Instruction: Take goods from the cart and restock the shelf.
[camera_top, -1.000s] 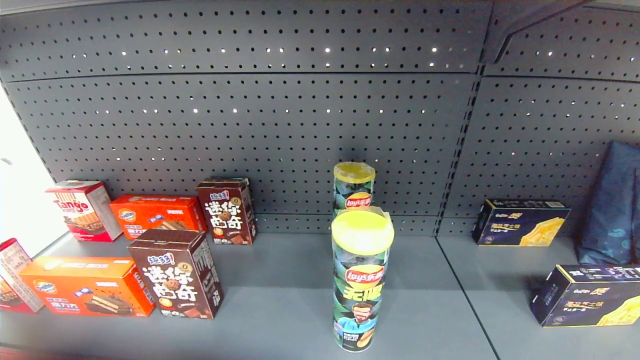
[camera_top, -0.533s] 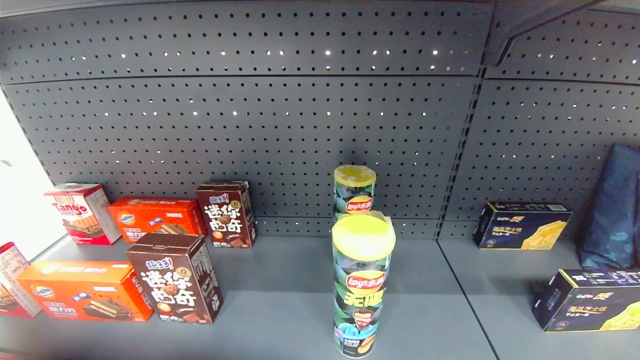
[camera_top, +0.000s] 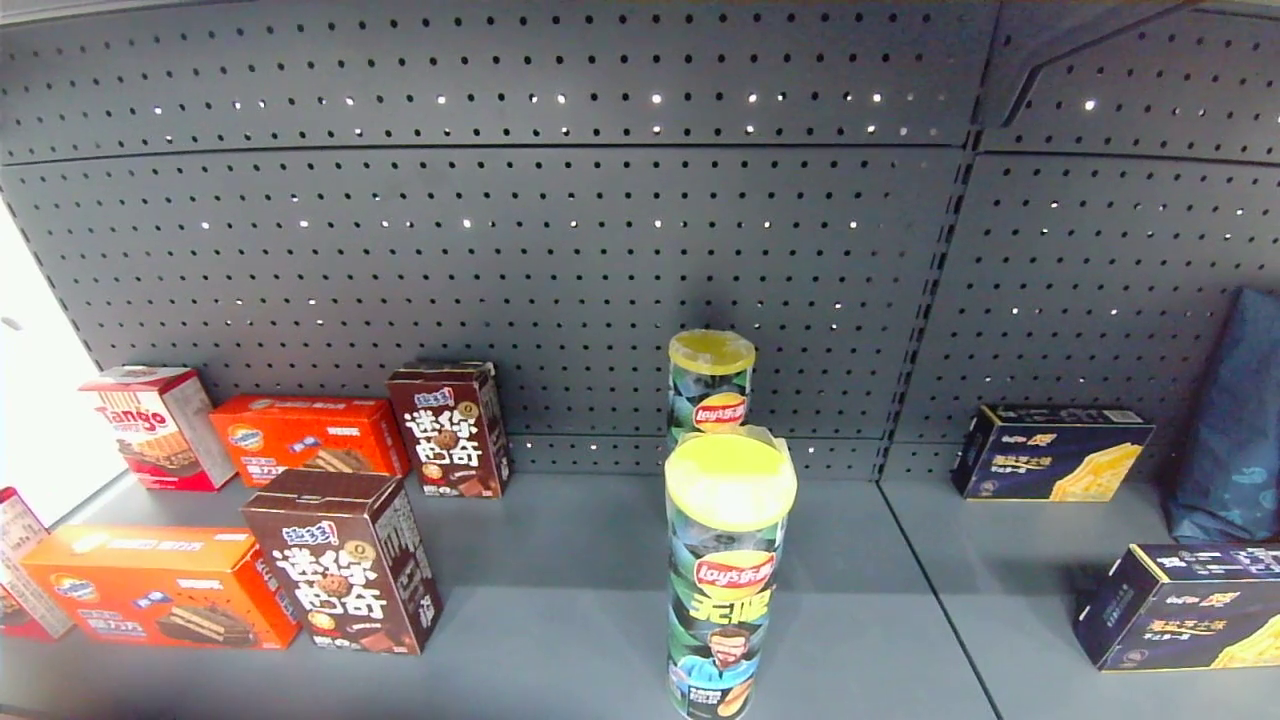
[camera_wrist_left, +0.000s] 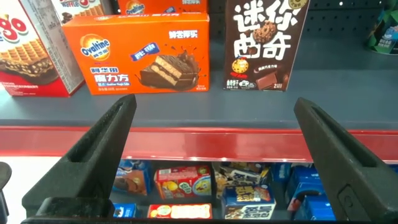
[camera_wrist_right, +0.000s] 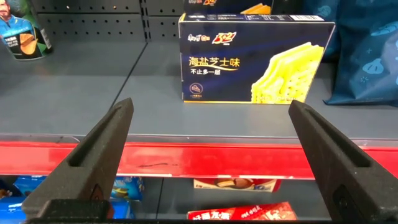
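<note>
The front chip can (camera_top: 730, 590) is standing upright on the shelf (camera_top: 560, 610) at 6 o'clock in the head view. Its long axis is running vertical, with the yellow lid pointing up and the printed face looking toward the robot. A rear chip can (camera_top: 710, 395) is standing the same way at its 12 o'clock, close to the pegboard (camera_top: 500, 250). Such a tube is probably weighing little and feeling stiff, though denting under a hard squeeze. Its glossy wrap is looking slippery, so a hold across the mid-body seems best. A brown cookie box (camera_top: 345, 560) and an orange box (camera_top: 160, 590) are sitting at 9 o'clock, and a navy box (camera_top: 1185, 605) at 3 o'clock. The left gripper (camera_wrist_left: 211, 162) is hanging before the shelf's front edge facing the orange box, its fingers (camera_wrist_left: 93, 155) spread wide around nothing. The right gripper (camera_wrist_right: 211, 162) is hovering likewise before the navy box, its fingers also spread and empty.
</note>
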